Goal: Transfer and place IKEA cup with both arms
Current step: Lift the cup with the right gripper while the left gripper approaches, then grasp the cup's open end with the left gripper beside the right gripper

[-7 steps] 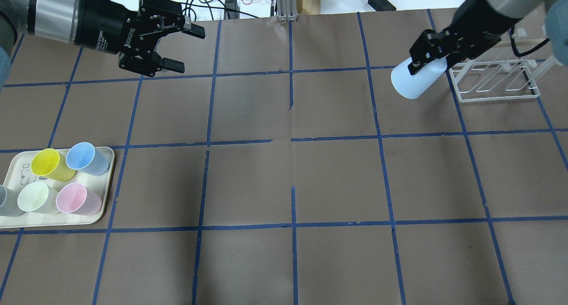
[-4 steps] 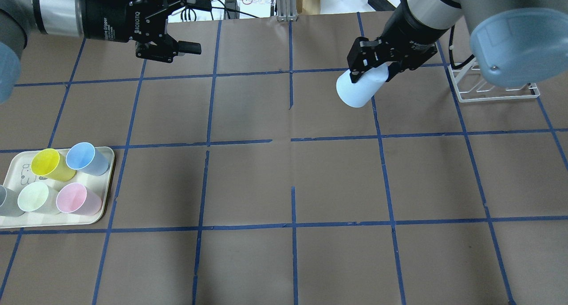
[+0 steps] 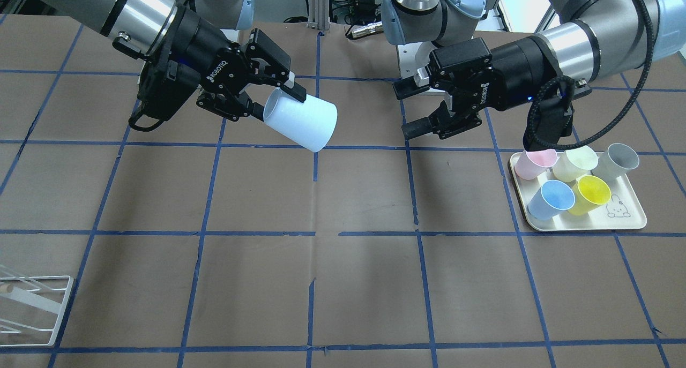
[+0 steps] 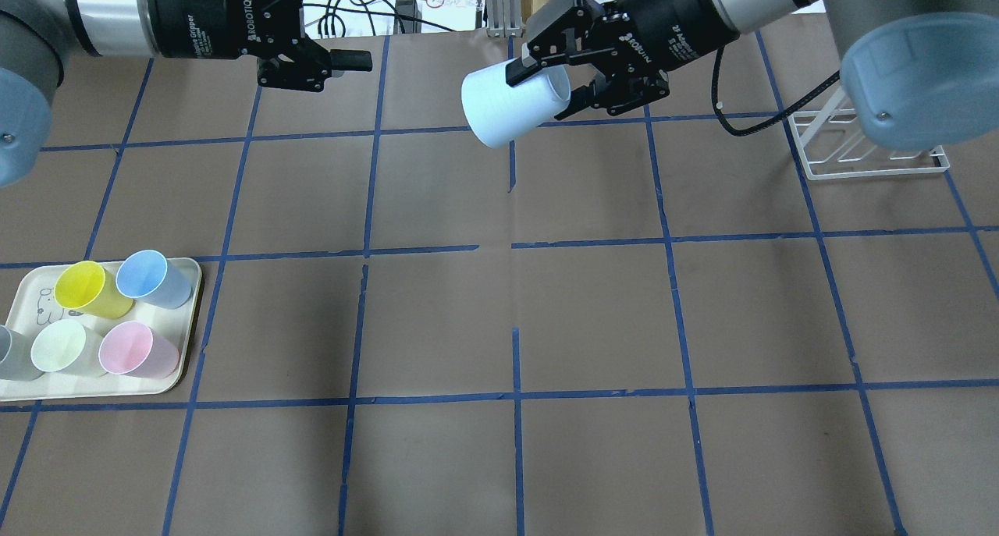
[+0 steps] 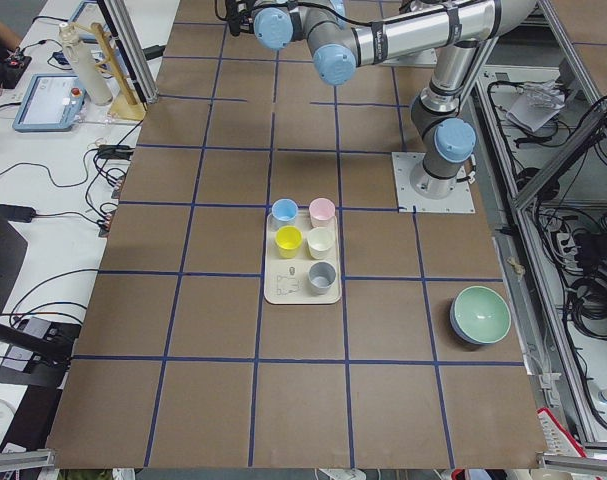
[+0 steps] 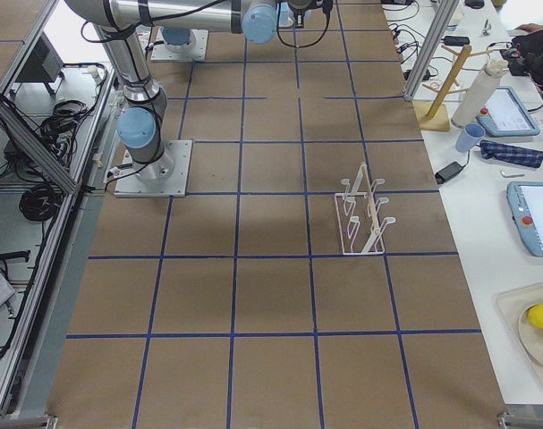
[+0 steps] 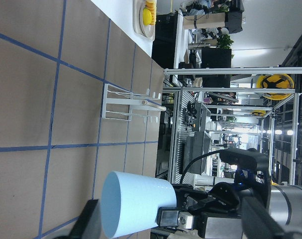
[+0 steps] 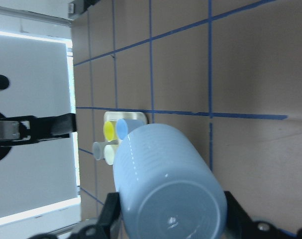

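My right gripper [image 4: 546, 89] is shut on the pale icy-blue IKEA cup [image 4: 507, 108]. It holds the cup on its side in the air over the far middle of the table, free end pointing at my left gripper. The cup also shows in the front view [image 3: 303, 120], the left wrist view [image 7: 136, 204] and the right wrist view [image 8: 165, 189]. My left gripper [image 4: 355, 19] is open and empty, level with the cup and a short gap to its left. In the front view the left gripper [image 3: 404, 110] faces the right gripper [image 3: 273, 104].
A cream tray [image 4: 190, 317] at the near left holds yellow [image 4: 82, 288], sky-blue [image 4: 148, 277], pale green [image 4: 58, 347], pink [image 4: 129, 349] and grey cups. A white wire rack [image 4: 874, 150] stands at the far right. A green bowl [image 5: 480, 315] sits near the left end.
My right gripper has carried the cup left from beside the wire rack to the far middle of the table. My left gripper has shifted right and back, still open.
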Motion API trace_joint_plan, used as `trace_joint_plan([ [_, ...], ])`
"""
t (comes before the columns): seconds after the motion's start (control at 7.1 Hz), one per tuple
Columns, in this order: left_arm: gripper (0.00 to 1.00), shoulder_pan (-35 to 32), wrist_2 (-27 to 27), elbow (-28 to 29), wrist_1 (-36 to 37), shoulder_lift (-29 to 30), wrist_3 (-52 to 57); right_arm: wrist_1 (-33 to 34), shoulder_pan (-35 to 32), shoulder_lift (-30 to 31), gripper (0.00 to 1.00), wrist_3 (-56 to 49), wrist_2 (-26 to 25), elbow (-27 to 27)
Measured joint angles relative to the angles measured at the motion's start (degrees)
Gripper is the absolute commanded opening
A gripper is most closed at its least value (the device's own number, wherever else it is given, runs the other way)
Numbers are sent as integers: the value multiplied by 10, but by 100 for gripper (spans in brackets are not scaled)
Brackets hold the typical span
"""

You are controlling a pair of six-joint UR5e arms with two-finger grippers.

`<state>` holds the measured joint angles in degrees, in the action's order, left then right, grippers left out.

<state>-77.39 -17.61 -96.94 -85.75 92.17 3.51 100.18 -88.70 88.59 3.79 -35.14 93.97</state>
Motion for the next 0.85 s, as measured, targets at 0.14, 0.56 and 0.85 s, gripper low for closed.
trace_joint_plan([
  [0.14,100,-4,6,-2,0,1,0,-13,22,-1,24,5,81,12],
  [0.56,100,-26,36,-9,2,-3,-1,-34,62,-2,24,3,262,77],
  [0.85,100,-28,62,-8,8,-7,-1,-35,59,-4,24,2,289,98],
])
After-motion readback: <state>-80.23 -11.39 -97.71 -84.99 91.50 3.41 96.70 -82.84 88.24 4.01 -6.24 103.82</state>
